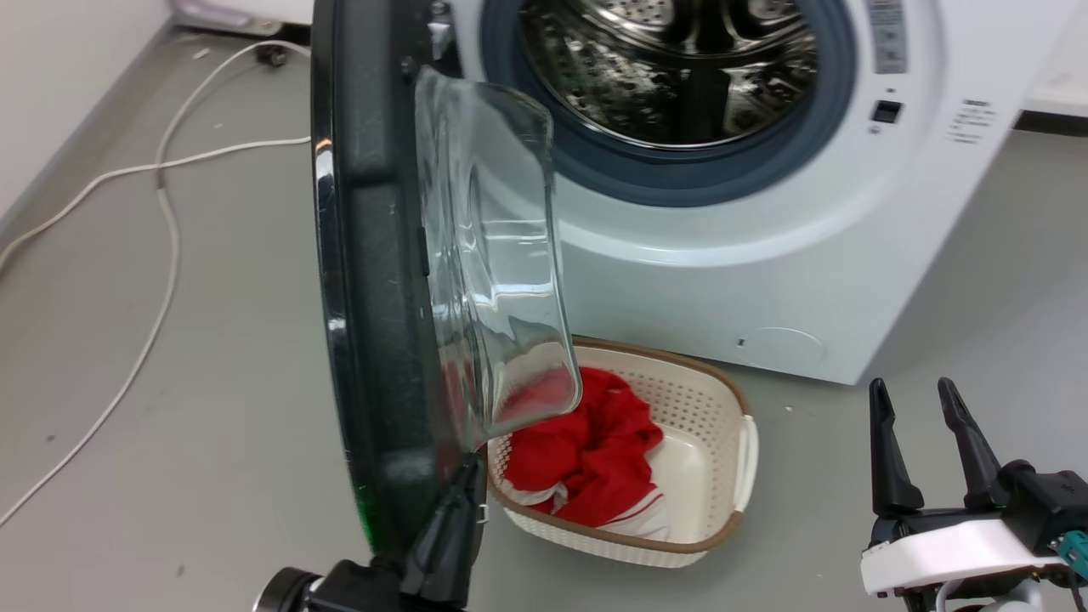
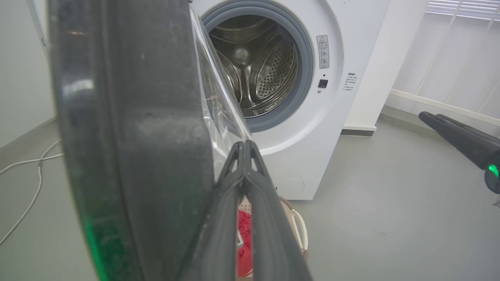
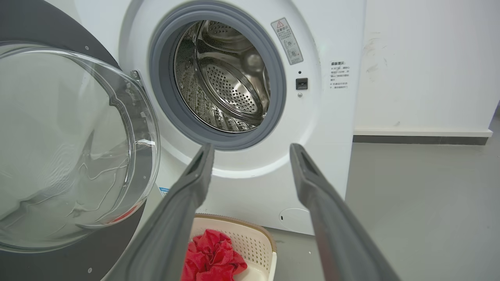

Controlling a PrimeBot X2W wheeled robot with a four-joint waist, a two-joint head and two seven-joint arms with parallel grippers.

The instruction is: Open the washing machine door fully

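The washing machine (image 1: 765, 255) is a white front-loader with a bare steel drum and a grey rubber ring. Its door (image 1: 374, 255), a black disc with a bulging glass bowl, stands swung out, edge-on to the head view. My left gripper (image 1: 470, 466) is shut with nothing between its fingers. Its tips rest against the inner side of the door's lower edge, below the bowl. In the left wrist view the closed fingertips (image 2: 244, 145) sit beside the door (image 2: 136, 136). My right gripper (image 1: 910, 387) is open at the lower right, away from the door (image 3: 70, 136) and the machine (image 3: 320, 128).
A white-and-brown perforated basket (image 1: 748, 425) holding red cloth (image 1: 586, 442) stands on the grey floor in front of the machine, just right of the door. A white cable (image 1: 161, 212) trails across the floor at left. Bare floor lies to the right.
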